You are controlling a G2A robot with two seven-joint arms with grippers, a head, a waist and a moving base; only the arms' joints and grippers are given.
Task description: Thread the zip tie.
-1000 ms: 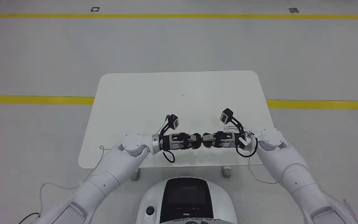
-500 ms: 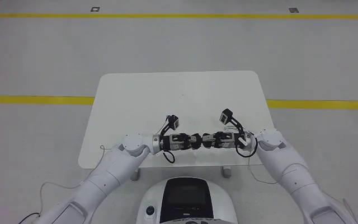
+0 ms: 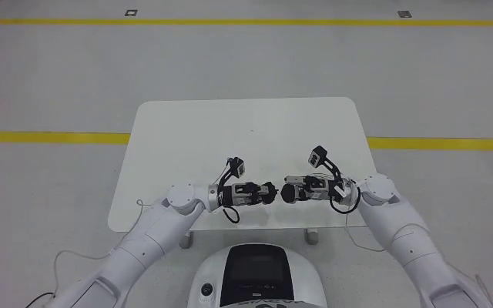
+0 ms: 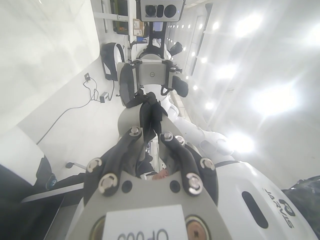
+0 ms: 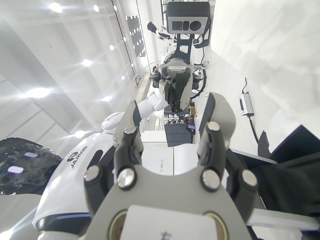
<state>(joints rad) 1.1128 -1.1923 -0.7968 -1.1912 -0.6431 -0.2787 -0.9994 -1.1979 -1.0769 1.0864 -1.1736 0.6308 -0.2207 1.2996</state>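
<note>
1. The left gripper (image 3: 267,192) stood over the desk (image 3: 192,138), close to the middle of its near edge. It faced the right gripper (image 5: 172,108) tip to tip, near it but apart.
2. Left pincer: narrow. Its fingers were pressed together on a thin black piece, taken to be the zip tie (image 4: 149,99). The piece merged with the black pads, so head and tail could not be told apart.
3. Right pincer: wide, with nothing between the fingers.
4. Zip tie location: at the left fingertips, apparently held off the desk top, in the gap between the two grippers. It was not touching the right one.
5. Handling (judgement): a light, thin, springy strap. It probably flexes easily across its flat faces and resists edgewise. Smooth plastic of this kind is likely slippery under the pads.
6. Where to hold (judgement): pinch across the flat faces, close to the end being guided. A long free length would droop or whip off line. The head would want gripping by its sides, leaving the slot unblocked.
7. Risk (judgement): a slight twist in either grip would turn the tail off the slot. Too hard a squeeze could kink the strap.
</note>
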